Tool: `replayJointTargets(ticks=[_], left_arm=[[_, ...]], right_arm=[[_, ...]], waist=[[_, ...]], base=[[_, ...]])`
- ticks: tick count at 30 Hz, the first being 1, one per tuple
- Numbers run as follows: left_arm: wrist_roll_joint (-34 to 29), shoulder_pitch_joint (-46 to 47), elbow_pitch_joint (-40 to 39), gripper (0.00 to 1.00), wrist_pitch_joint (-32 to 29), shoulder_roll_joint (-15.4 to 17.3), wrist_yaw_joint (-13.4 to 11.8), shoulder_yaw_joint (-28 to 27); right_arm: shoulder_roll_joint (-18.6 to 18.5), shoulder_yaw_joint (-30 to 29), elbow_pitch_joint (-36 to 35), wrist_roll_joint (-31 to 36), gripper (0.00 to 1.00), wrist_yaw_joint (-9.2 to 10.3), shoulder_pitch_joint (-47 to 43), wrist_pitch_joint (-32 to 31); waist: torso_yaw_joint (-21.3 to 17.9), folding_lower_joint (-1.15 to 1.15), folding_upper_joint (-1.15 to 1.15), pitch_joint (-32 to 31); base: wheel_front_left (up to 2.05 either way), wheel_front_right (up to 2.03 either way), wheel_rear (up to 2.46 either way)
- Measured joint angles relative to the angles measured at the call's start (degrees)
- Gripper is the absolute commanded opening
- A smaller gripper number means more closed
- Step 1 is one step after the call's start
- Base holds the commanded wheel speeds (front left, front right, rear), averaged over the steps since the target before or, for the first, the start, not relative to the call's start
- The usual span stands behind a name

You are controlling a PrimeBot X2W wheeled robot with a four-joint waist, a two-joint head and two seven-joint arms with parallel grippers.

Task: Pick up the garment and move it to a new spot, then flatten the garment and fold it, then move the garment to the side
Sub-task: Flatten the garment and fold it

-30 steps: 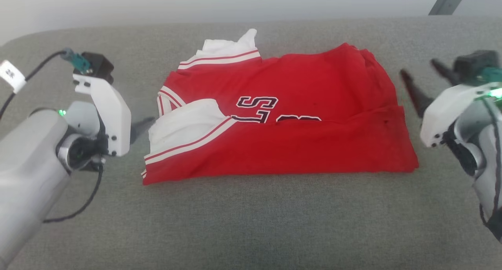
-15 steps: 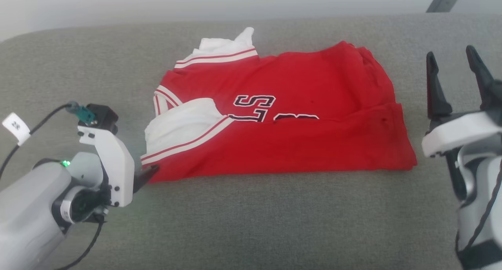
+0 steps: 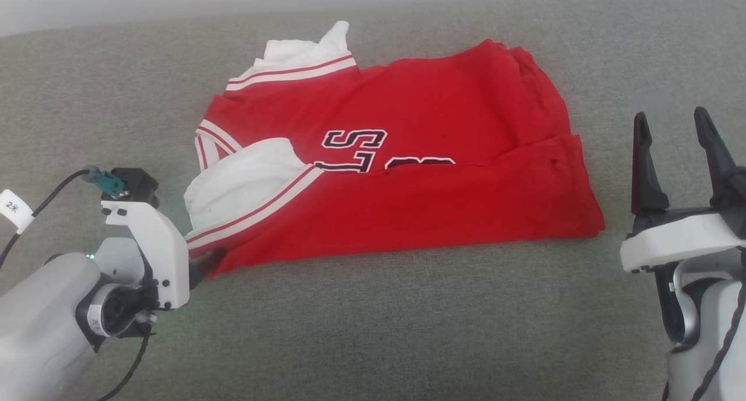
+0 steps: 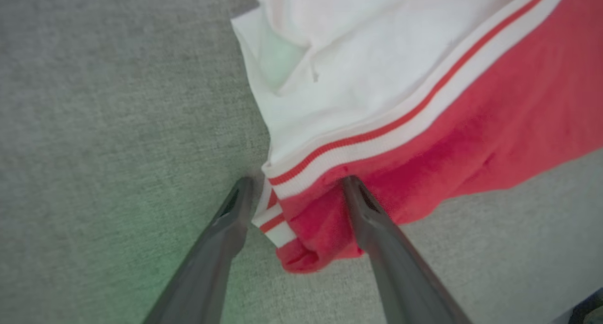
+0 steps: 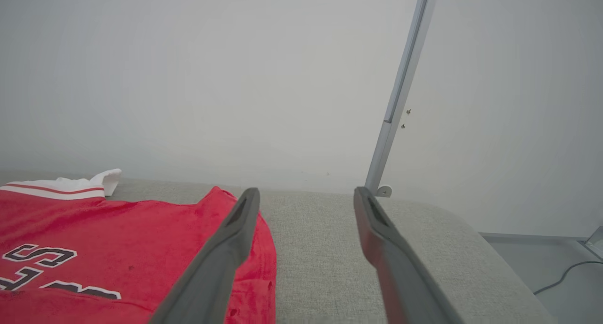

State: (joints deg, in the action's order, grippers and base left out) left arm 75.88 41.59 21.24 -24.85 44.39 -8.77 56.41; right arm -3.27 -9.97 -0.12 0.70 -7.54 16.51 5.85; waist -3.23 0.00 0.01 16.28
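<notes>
The red garment (image 3: 408, 173) lies folded on the grey cushion, with white striped-edged panels on its left side and black-and-white letters on top. At the lower left, my left gripper (image 3: 205, 262) sits at the garment's near-left corner. In the left wrist view the left gripper (image 4: 297, 180) is open, its two fingers astride that striped corner (image 4: 301, 239) without pinching it. My right gripper (image 3: 670, 127) stands open to the right of the garment, clear of it, fingers pointing level toward the wall. Through the right gripper (image 5: 306, 192) I see the garment's far right edge (image 5: 118, 239).
The grey fabric cushion (image 3: 373, 331) stretches in front of and around the garment. A pale wall with a slanted metal pole (image 5: 400, 93) stands behind it. The cushion's right end drops to a floor with a cable (image 5: 560, 277). A tagged cable (image 3: 35, 203) hangs off my left wrist.
My left gripper came down from beside the white sleeve to the garment's near-left corner. My right gripper drew back and turned its fingers level, toward the wall. The head camera shifted too.
</notes>
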Motion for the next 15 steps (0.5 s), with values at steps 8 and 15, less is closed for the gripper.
replayJointTargets(ticks=[8,15], left_arm=[[1.14,0.91,3.99,0.00,-1.01,-1.99,3.08,0.12],[0.91,1.33,5.17,0.00,-0.69,-3.32,4.54,0.46]], right_arm=[[0.29,1.13,0.67,-3.68,1.00,0.00,-1.19,-6.01],[-2.23,4.11,3.91,-8.47,1.00,0.04,-2.16,-19.40]], waist=[[-0.25,0.00,0.00,0.21],[0.94,0.00,0.00,-0.52]], base=[[0.00,0.00,0.00],[0.00,0.00,0.00]])
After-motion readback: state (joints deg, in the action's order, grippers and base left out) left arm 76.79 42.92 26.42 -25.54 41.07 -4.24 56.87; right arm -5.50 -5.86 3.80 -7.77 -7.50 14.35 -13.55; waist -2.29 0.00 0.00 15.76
